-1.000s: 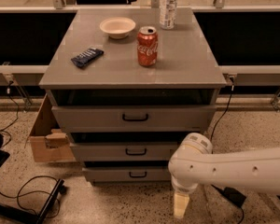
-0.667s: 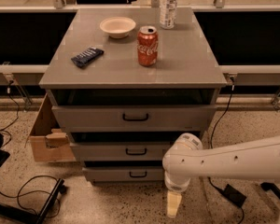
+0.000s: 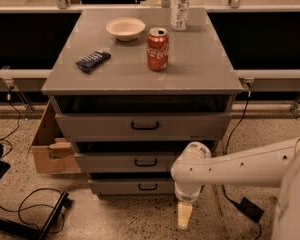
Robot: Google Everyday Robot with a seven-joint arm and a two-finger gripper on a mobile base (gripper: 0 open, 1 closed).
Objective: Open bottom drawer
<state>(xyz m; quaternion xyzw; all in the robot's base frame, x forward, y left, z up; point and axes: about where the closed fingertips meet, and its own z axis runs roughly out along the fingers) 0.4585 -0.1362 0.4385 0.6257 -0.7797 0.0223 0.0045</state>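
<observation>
The bottom drawer (image 3: 121, 186) is the lowest and narrowest grey front of the cabinet, with a small black bar handle (image 3: 148, 187). Its front sits set back below the two larger drawers, and none of its inside shows. My gripper (image 3: 184, 217) hangs from the white arm (image 3: 240, 165) that reaches in from the right. It points down at the floor, slightly below the right part of the bottom drawer's front, apart from the handle.
The cabinet top (image 3: 200, 59) holds a red soda can (image 3: 157, 49), a white bowl (image 3: 125, 28), a dark snack bar (image 3: 92, 60) and a bottle (image 3: 180, 1). A cardboard box (image 3: 50, 149) stands at the left. Cables (image 3: 25, 209) and a power brick (image 3: 251, 209) lie on the floor.
The arm has swung left, bringing the gripper closer to the middle of the bottom drawer. The drawers have not moved.
</observation>
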